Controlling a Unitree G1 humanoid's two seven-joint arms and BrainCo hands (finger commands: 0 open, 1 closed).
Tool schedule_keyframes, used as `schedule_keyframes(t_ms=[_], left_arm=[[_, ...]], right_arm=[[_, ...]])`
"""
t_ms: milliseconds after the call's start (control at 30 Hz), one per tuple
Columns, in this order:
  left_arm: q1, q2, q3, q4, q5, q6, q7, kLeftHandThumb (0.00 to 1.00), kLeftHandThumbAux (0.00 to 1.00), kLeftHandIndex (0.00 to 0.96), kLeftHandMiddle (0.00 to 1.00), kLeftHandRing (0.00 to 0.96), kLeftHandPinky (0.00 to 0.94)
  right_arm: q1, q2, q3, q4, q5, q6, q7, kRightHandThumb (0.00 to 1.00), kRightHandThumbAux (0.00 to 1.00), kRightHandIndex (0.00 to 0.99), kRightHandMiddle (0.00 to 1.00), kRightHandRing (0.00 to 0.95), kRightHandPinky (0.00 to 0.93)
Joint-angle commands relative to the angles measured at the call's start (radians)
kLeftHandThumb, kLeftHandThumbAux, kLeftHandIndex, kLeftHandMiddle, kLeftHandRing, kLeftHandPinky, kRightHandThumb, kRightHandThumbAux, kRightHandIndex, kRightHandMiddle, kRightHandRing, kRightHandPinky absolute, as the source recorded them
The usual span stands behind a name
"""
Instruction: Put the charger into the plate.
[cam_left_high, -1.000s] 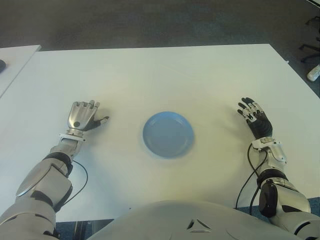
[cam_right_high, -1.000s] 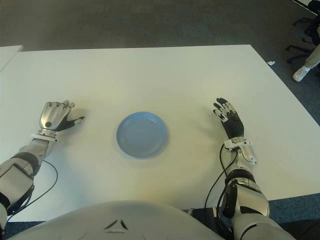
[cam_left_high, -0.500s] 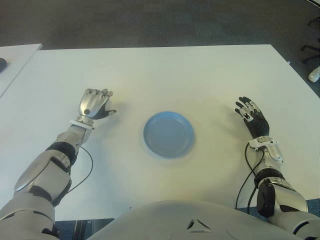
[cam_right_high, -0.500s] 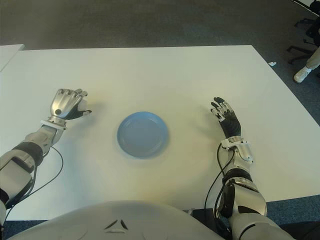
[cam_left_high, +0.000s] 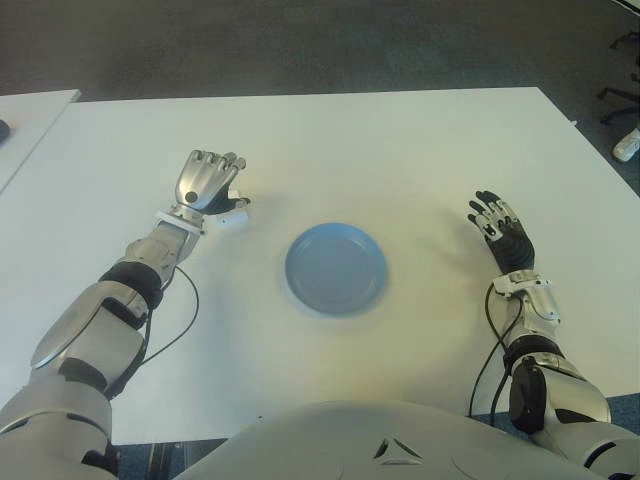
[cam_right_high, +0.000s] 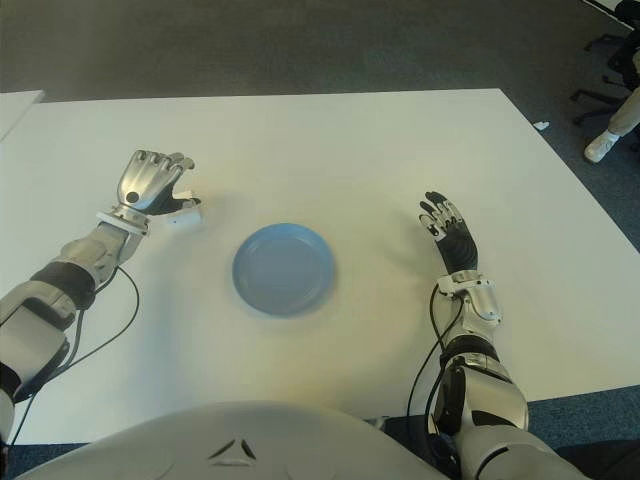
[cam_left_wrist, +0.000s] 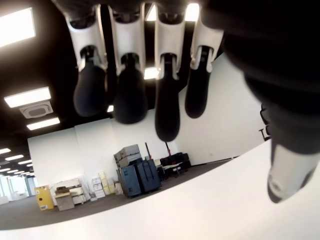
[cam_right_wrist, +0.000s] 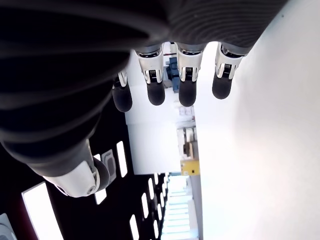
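The left hand (cam_left_high: 208, 181) holds the white charger (cam_left_high: 232, 217), fingers nearly closed; to its right the blue plate (cam_left_high: 336, 268); the right hand (cam_left_high: 498, 226) is spread flat.

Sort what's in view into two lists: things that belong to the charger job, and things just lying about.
Belongs to the job:
- charger, small and white, held in the left hand, off the table
- plate, blue, mid-table, nothing in it
- left hand, fingers nearly closed on the charger

Just there:
- right hand, open, right of the plate
- table
- a person's shoe on the floor, far right
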Motion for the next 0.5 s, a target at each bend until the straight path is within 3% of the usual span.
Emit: schedule_keyframes(t_ms=[33, 500], left_arm=[[-0.003, 0.002, -0.001, -0.007, 0.030, 0.004, -0.020, 0.851, 0.664, 0.408, 0.526, 0.746, 0.678], [0.008, 0.015, 0.025, -0.061, 0.044, 0.020, -0.032, 0.852, 0.664, 0.409, 0.528, 0.753, 0.673]], right_arm=[[0.051, 0.060, 0.019, 0.038, -0.016, 0.026, -0.013, 0.248, 0.666, 0.121, 0.101, 0.080, 0.065], [0.053, 0.080, 0.034, 0.035, -0.027, 0.014, -0.036, 0.248, 0.666, 0.121, 0.101, 0.080, 0.065]])
